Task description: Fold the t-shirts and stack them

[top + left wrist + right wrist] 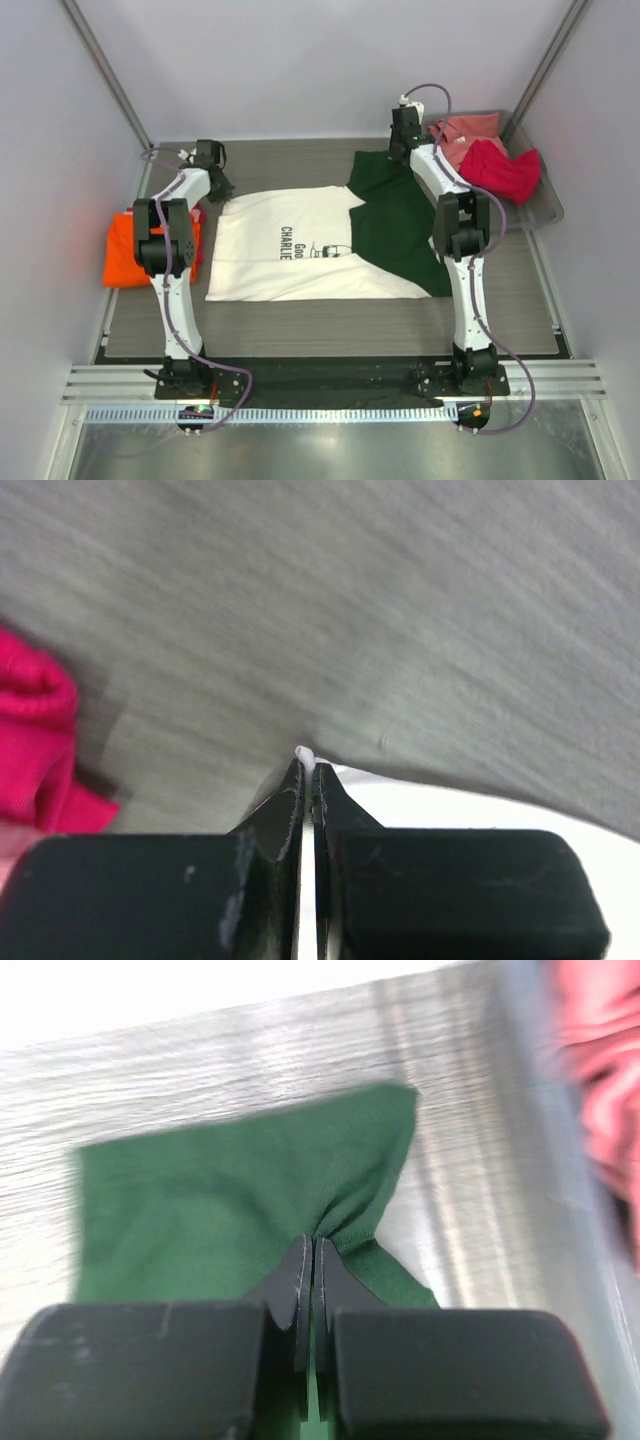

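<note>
Shirt (300,260) lying left-right | left gripper (308,770) pinching far cream hem (450,805) | right gripper (312,1255) pinching far green sleeve (240,1190)

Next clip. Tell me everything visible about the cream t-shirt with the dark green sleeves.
The cream soft-cloth t-shirt with dark green sleeves lies spread mostly flat, its near side folded over, on the grey table, hem toward the left arm, sleeves toward the right. Dark print on its chest includes the word CHARLIE. The left pincer is shut on a cream hem corner; the right pincer is shut on a green sleeve, puckering the cloth there.
</note>
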`<state>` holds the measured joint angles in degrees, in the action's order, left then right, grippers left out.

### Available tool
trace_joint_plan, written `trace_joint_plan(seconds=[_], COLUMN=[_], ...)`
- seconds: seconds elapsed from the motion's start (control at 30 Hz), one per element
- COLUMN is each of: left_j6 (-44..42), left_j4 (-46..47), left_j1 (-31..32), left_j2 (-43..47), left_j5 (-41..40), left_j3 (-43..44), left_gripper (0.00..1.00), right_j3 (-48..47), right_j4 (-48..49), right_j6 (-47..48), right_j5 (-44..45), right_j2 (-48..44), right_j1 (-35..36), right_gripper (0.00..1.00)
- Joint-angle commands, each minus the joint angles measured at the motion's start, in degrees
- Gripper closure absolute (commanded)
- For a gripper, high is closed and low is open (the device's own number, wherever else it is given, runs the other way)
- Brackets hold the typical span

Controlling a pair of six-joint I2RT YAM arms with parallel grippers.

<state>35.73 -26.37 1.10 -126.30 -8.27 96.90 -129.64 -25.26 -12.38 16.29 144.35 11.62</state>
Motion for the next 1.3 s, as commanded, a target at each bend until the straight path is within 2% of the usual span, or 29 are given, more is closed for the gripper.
trace_joint_plan(seconds=[0.0,0.33,0.67,1.07,1.27], left_j6=[0.2,0.7,0.3,-1.6,-1.5], left_j4=[1.5,2.6,8.3,16.2,19.8], left_j1=[-0.2,0.3,0.3,0.4,1.2], left_j2=[5.9,9.9,16.6,20.9,25.0], left_j5=[1.3,2.0,1.4,4.1,2.5], left_j3=[-2.4,-5.3,-13.0,-19.7,-25.7], left_gripper=[1.0,1.0,1.0,1.0,1.0], right_j3=[3.2,14.5,34.4,53.6,61.9], right_j4=[2.5,4.9,10.1,12.1,11.8], right_j6=[-0.2,-0.8,-2.7,-2.6,-3.3], right_j5=[-0.4,-2.6,-4.0,0.0,4.5], right_j2=[-10.8,-20.9,-35.1,-51.0,-59.4], right_j1=[0.1,0.1,0.2,2.3,5.0], right_gripper=[0.99,0.99,0.99,0.99,0.99])
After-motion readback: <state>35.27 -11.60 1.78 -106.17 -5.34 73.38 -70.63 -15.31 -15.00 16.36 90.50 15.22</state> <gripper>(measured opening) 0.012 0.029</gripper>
